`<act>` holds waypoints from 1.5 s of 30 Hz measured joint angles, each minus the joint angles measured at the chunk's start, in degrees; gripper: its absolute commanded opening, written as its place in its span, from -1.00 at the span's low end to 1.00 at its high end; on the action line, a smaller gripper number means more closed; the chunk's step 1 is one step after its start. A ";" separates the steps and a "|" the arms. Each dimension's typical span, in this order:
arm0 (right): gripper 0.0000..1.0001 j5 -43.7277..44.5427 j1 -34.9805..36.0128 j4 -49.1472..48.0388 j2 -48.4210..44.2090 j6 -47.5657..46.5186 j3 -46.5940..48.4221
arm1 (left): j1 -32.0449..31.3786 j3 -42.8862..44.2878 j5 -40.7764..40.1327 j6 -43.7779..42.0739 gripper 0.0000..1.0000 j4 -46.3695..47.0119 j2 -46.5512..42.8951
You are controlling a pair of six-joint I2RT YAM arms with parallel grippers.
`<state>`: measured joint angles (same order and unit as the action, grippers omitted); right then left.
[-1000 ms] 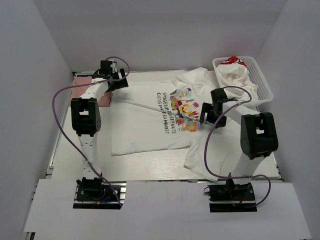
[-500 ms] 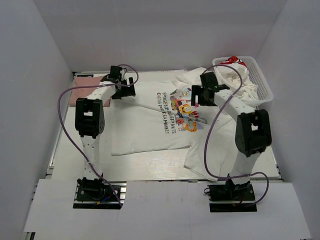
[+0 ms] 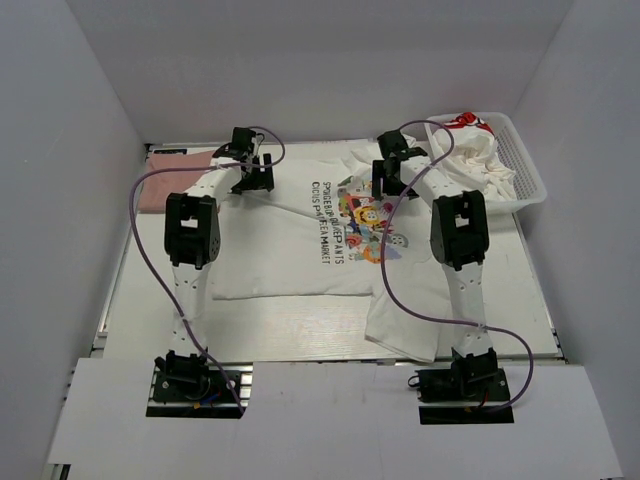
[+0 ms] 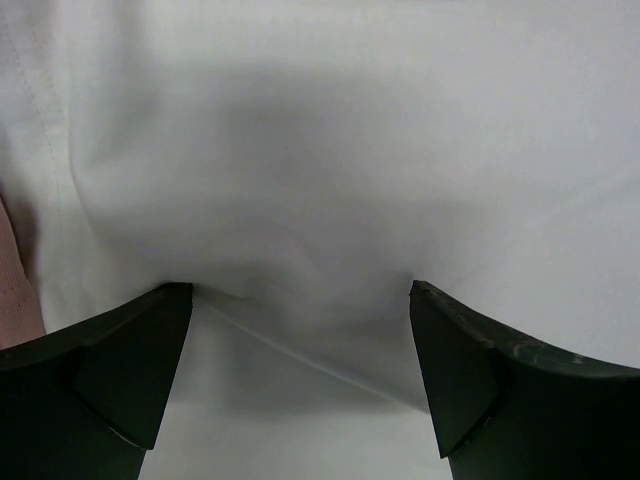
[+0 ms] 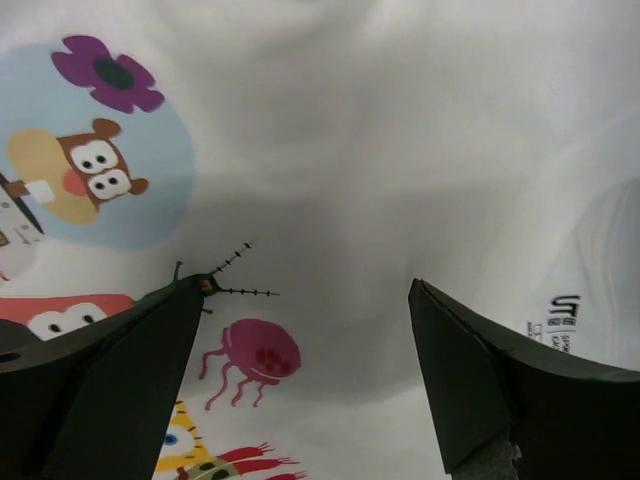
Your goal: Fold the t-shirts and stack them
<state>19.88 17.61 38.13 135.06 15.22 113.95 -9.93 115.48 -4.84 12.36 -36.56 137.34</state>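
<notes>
A white t-shirt (image 3: pixel 290 240) with a colourful cartoon print (image 3: pixel 365 215) and dark lettering lies spread across the middle of the table. My left gripper (image 3: pixel 254 180) hovers open over its far left part; in the left wrist view the gripper (image 4: pixel 300 300) straddles a fold edge of white cloth (image 4: pixel 330 150). My right gripper (image 3: pixel 388 183) stands open over the print's far end; in the right wrist view the gripper (image 5: pixel 305 290) has nothing between its fingers, with a pink jellyfish figure (image 5: pixel 255 355) below. A dusty-pink t-shirt (image 3: pixel 170 185) lies folded at the far left.
A white mesh basket (image 3: pixel 530 165) at the far right holds crumpled white tees (image 3: pixel 475 155), one with a red print (image 3: pixel 460 122). One sleeve of the spread shirt (image 3: pixel 405 320) hangs toward the near edge. Grey walls enclose the table on three sides.
Both arms have reached toward the far side. The left gripper came down lower over the white shirt. The right gripper swung left and away, to the print's far end.
</notes>
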 measured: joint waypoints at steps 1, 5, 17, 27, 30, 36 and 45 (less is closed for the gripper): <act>0.81 -0.04 -0.04 0.55 1.51 0.02 2.12 | 0.07 1.03 -0.09 -0.13 1.00 -0.11 0.70; 0.81 -0.72 -0.48 1.90 6.16 0.24 10.03 | 0.66 7.04 -0.09 -0.59 1.00 -0.72 4.33; 0.81 -2.05 -1.75 -3.28 10.97 -4.02 16.79 | 1.70 17.11 3.17 -2.47 1.00 1.84 10.86; 0.81 -13.35 0.31 -6.47 -7.52 -14.27 -1.07 | 1.49 0.26 8.50 -0.26 1.00 0.39 -5.09; 0.81 -14.12 3.98 -9.01 -21.75 -14.91 -11.41 | 1.18 -14.05 9.09 3.48 1.00 1.53 -20.59; 0.81 -9.27 14.73 -13.40 -47.17 -13.33 -37.90 | 1.70 -41.00 3.41 15.19 1.00 1.36 -52.24; 0.81 -4.13 25.62 -2.32 -64.06 -3.65 -63.34 | 10.64 -66.47 -2.23 28.87 1.00 -3.67 -51.19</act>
<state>15.75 43.22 35.81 71.00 11.57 50.61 0.71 49.01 -7.07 41.23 -40.23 86.15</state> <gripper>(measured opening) 0.905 0.997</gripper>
